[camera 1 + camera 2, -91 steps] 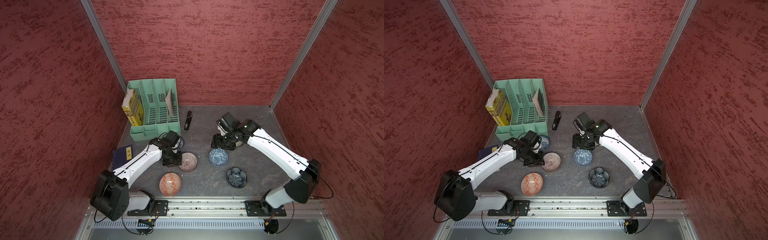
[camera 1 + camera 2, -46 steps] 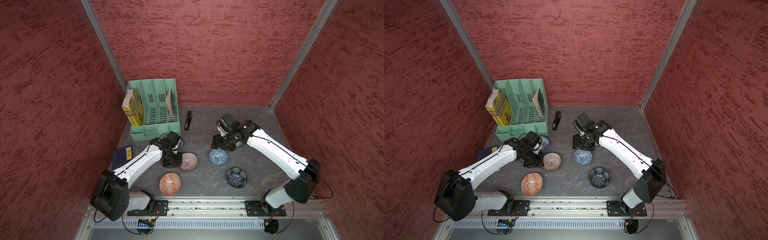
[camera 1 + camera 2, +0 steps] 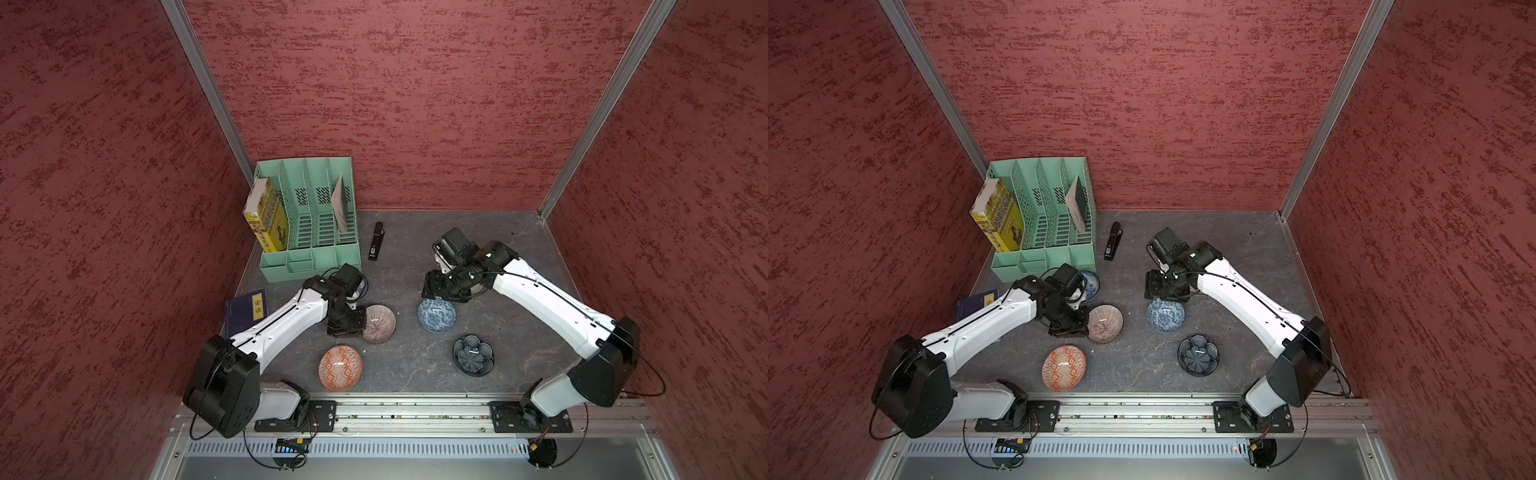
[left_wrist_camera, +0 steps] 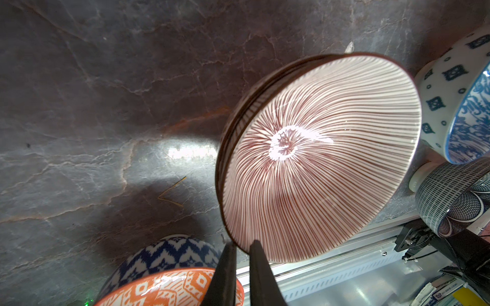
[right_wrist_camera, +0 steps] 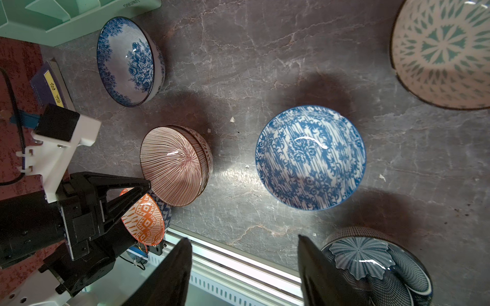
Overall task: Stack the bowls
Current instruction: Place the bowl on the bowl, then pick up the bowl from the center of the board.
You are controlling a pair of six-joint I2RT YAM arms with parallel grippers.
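The pinkish striped bowl [image 3: 379,323] [image 4: 318,159] sits mid-table, and my left gripper [image 3: 353,325] [image 4: 240,247] is shut on its near rim. My right gripper [image 3: 440,291] [image 5: 242,238] hangs open just behind and above a blue-white patterned bowl [image 3: 436,314] [image 5: 310,157], holding nothing. An orange-red geometric bowl [image 3: 340,368] stands near the front. The dark-blue flower-shaped bowl [image 3: 473,354] is front right. A blue-white floral bowl [image 3: 1091,284] [image 5: 130,61] is partly hidden behind my left wrist. A cream lattice bowl [image 5: 442,53] shows in the right wrist view.
A green file organiser [image 3: 309,220] with a yellow book [image 3: 266,216] stands at the back left. A black stapler [image 3: 376,246] lies beside it. A dark blue book [image 3: 245,309] lies at the left edge, and the metal rail [image 3: 415,411] runs along the front.
My left gripper's jaws have closed onto the striped bowl's rim. The bowl has shifted slightly to the right, and the right arm has stayed nearly in place.
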